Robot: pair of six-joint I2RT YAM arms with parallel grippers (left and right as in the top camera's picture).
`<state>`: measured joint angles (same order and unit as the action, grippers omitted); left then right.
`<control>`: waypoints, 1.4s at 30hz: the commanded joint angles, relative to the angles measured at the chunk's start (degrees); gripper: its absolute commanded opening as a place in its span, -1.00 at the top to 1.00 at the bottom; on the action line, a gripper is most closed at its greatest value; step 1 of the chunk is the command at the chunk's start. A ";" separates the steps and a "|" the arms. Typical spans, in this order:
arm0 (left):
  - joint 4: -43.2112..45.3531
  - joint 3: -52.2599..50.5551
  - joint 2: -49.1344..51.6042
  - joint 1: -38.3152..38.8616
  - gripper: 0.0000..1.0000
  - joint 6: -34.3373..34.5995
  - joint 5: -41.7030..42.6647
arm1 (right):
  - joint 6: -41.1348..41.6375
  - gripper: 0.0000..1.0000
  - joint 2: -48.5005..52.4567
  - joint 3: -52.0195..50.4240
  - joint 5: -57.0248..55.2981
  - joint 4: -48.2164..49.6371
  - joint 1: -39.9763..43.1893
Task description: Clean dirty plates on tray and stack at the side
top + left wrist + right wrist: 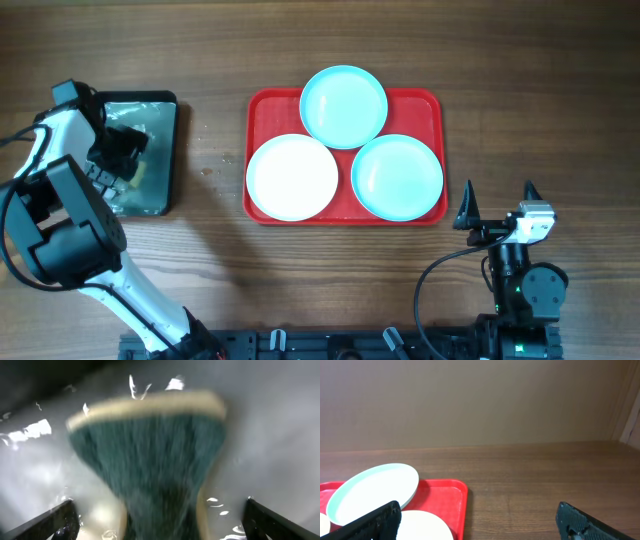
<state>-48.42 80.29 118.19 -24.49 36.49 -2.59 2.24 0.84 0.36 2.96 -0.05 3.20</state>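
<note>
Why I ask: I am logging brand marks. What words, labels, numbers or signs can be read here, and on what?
None can be read.
The plates, tray and pan show no text, label or number.
The sponge shows none either, but the left wrist view is blurred, so any small print there could not be made out.
</note>
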 commanded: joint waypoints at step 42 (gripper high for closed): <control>3.82 -1.53 -13.20 0.11 0.92 0.00 -0.17 | -0.59 -1.00 -0.31 -0.07 0.85 0.15 0.24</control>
<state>-44.51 78.81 114.69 -24.16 36.34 -6.13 2.24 0.84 0.36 2.96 -0.05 3.20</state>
